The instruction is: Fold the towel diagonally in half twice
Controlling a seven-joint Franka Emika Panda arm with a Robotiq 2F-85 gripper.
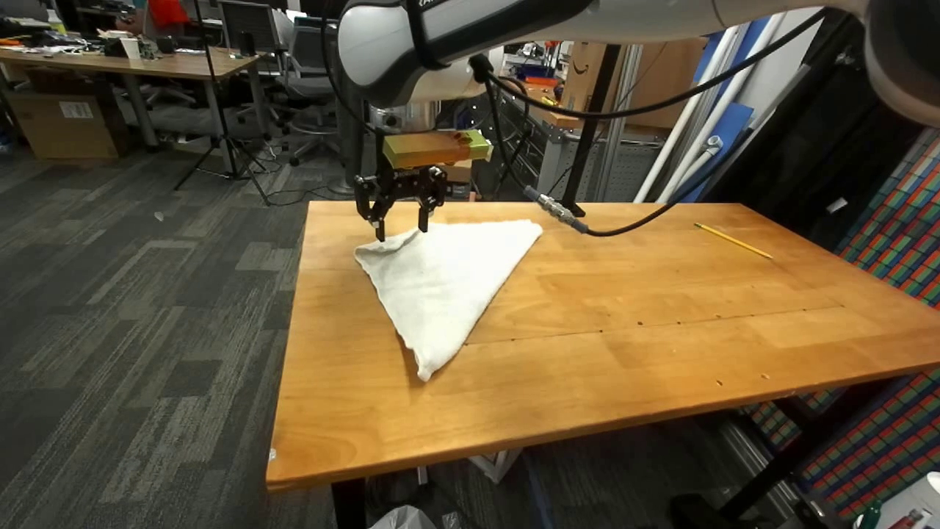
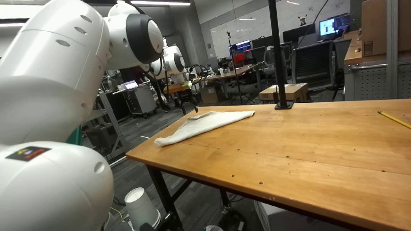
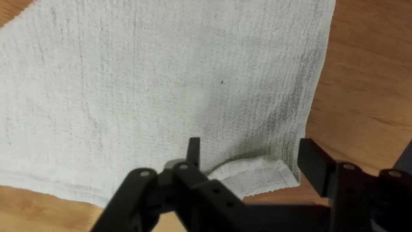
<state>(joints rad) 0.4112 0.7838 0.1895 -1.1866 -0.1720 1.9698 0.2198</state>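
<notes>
The towel lies as a triangle near one end of the bench. It looks soft and thin, so should lift easily but rumple if pushed; best pinched, through all layers, at the tip farthest from that end. The claw stands wide above that end, gripping nothing.

Wrist: close, downward over white triangular cloth towel
Both exterior views: farther, oblique, sharing towel, long brown wooden surface

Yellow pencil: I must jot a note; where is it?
In both exterior views, the yellow pencil lies on the wooden tabletop, right of the black post and white towel.
</notes>
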